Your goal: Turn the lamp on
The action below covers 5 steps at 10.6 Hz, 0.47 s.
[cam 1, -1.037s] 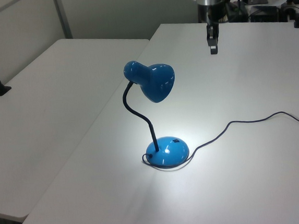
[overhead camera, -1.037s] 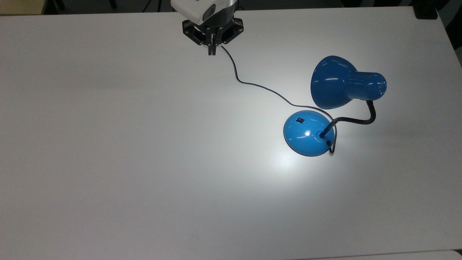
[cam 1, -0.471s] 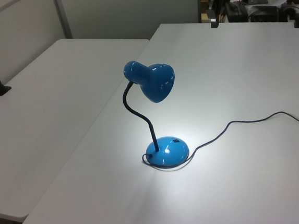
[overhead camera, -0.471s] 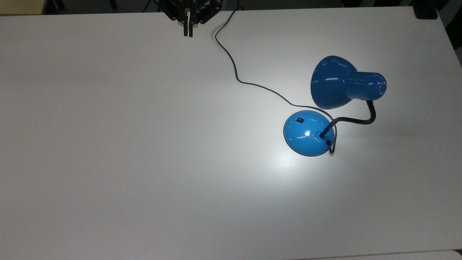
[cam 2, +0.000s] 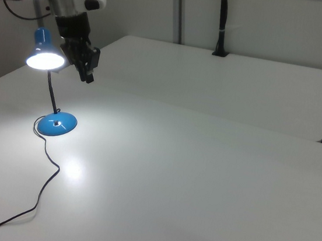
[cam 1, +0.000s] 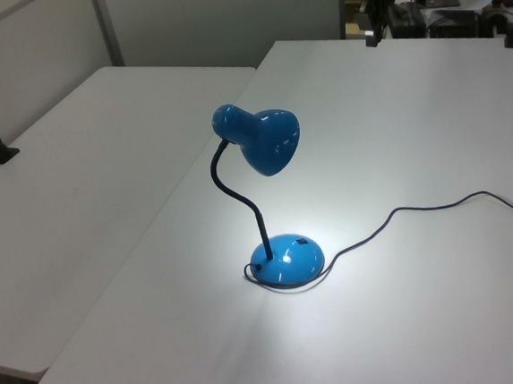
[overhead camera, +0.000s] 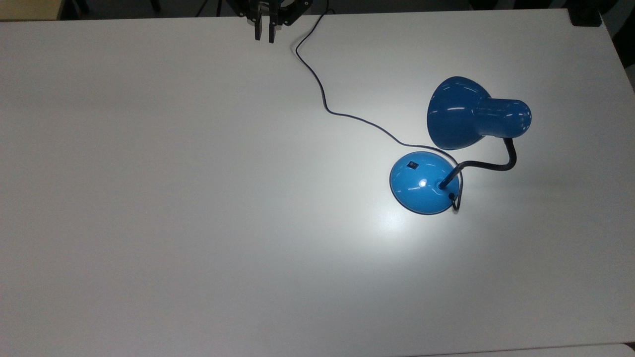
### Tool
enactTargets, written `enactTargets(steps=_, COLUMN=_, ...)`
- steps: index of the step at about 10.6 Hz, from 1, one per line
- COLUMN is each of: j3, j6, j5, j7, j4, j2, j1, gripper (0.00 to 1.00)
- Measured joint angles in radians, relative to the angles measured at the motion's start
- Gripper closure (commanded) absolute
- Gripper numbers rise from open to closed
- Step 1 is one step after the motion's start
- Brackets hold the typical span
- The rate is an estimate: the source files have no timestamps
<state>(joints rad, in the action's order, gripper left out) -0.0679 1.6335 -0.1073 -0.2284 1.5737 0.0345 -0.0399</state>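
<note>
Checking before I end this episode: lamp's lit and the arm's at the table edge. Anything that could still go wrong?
Mostly done: the glossy blue desk lamp glows in the right view, and the black two-finger gripper is well away from it. Two risks:
1. The thin dark cord runs close beside the gripper; a low sweep could snag it and drag the lamp.
2. Any return pass near the small black switch might toggle the lamp off.
</note>
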Motion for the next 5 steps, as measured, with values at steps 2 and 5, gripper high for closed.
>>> enactTargets(steps=2, j3=0.008, j6=0.0, j5=0.008, j7=0.0, j4=0.0, j2=-0.001, j1=0.0, gripper=0.08)
enactTargets(steps=5, j3=0.009, j6=-0.001, j5=0.008, j7=0.0, j4=0.002, j2=-0.001, j1=-0.001, gripper=0.0)
